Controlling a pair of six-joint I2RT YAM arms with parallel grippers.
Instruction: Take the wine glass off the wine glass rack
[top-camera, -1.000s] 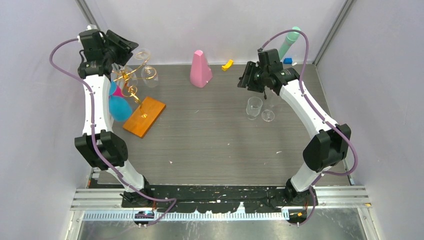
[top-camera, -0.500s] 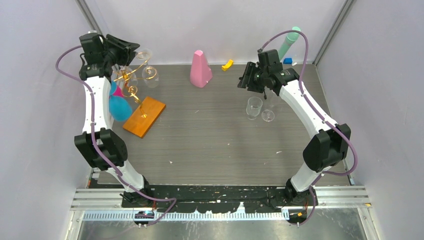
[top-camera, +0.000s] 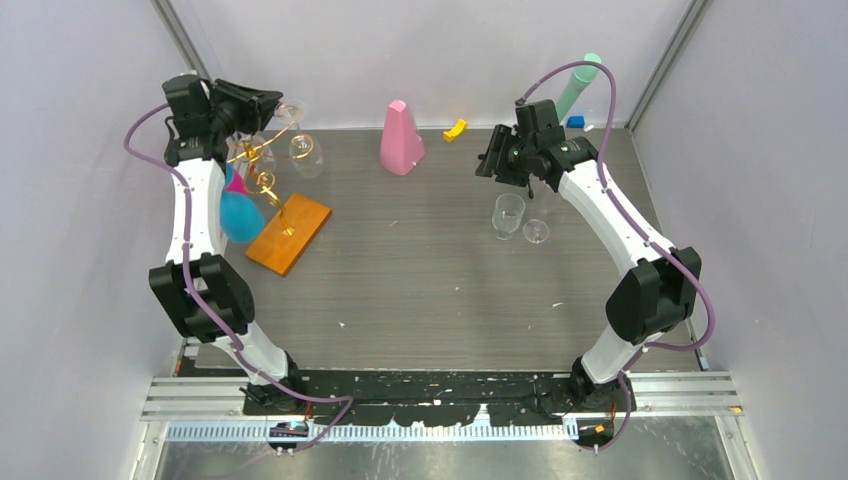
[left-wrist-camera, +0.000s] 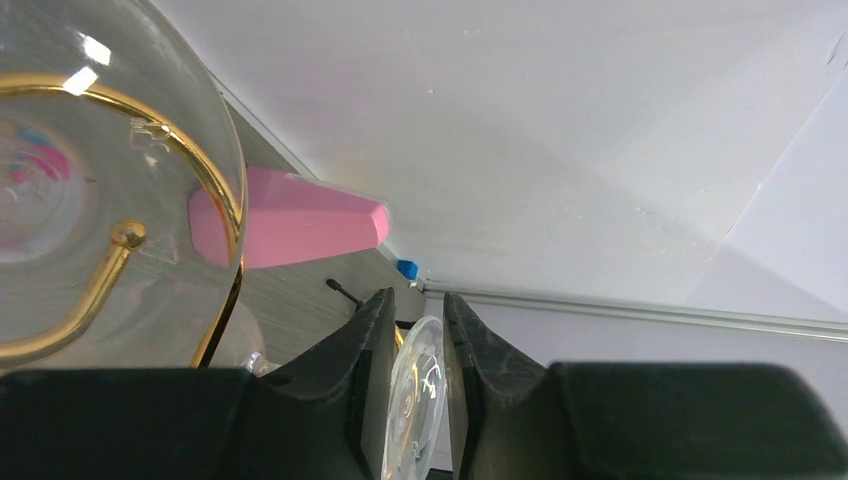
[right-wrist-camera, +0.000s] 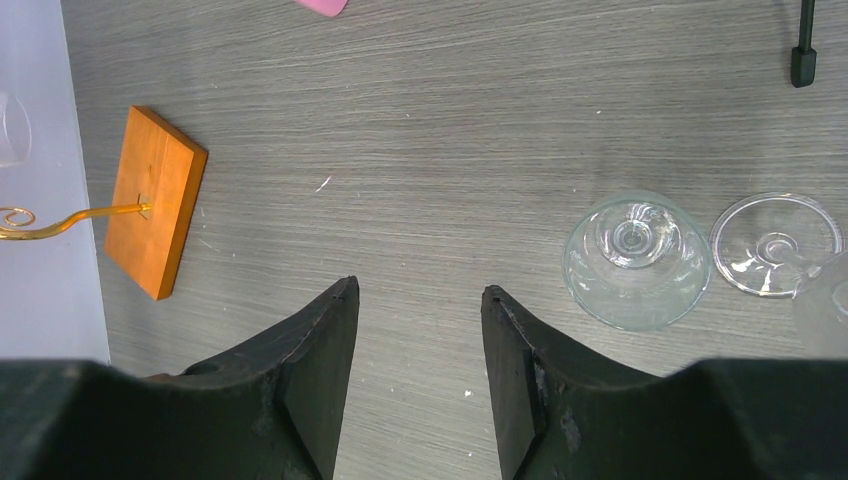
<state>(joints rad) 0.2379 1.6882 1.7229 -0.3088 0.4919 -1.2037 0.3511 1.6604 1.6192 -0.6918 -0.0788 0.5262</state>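
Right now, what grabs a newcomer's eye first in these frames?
The gold-wire wine glass rack stands at the far left, with the left gripper up against it, its fingers either side of a clear disc, seemingly the foot of a wine glass. Next is the pink cone-like block at the back centre. On the right, the right gripper hangs open over the table beside two clear glasses.
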